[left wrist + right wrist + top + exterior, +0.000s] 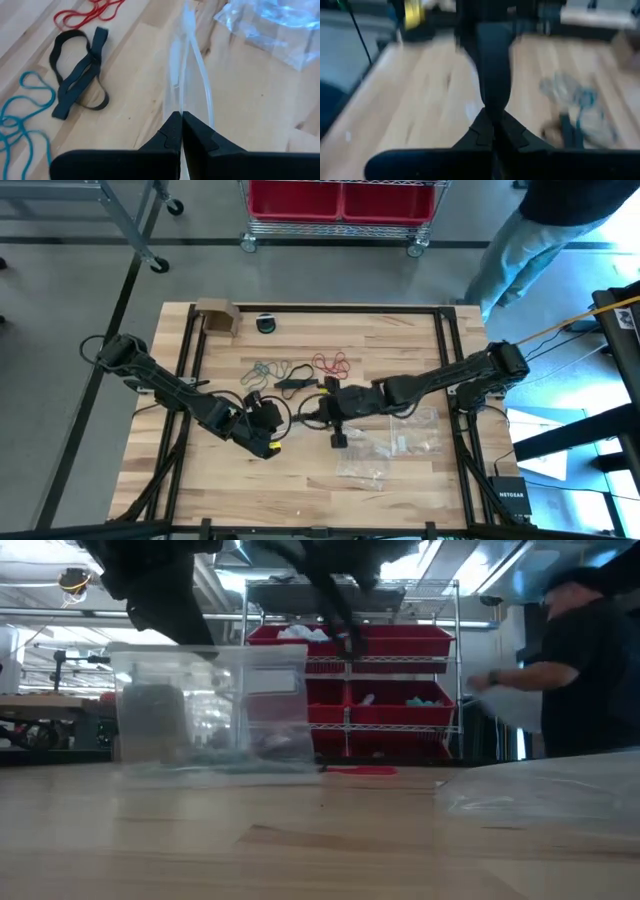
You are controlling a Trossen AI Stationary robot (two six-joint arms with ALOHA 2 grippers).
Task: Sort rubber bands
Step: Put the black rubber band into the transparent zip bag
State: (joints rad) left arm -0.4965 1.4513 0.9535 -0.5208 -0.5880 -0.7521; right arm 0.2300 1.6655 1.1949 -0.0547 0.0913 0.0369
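- left gripper (181,131) sits left of table centre, fingers pinched together on the edge of a clear zip bag (192,75); in the low view the bag hangs upright like a held-open pouch, in the high view I can't make it out at that gripper
- teal rubber bands (268,368) lie in a loose cluster on the wood just beyond the left gripper, apart from it
- black rubber bands (77,72): some lie flat between the teal and red clusters, tangled loops, not touched by the left fingers
- red rubber bands (333,363) sit right of the black ones, own cluster, nothing holding them
- right gripper (492,131) reaches in to mid-table close to the left one; fingers closed tight on a dark strip that rises straight from the tips, which looks like a black band; blurred, so my judgement only
- spare clear bags (385,448) lie flat on the right part of the table, below the right arm
- cardboard box (217,317) and a small dark round item (266,324) at the far edge, unused
- person (530,235) stands beyond the table's far right corner, not reaching in
- step, judged: bagging black bands, one arm holding the bag, the other bringing a band
- next move calls for lining the pinched band over the bag mouth, then releasing; floppy band may snag on the rim or cling to the finger
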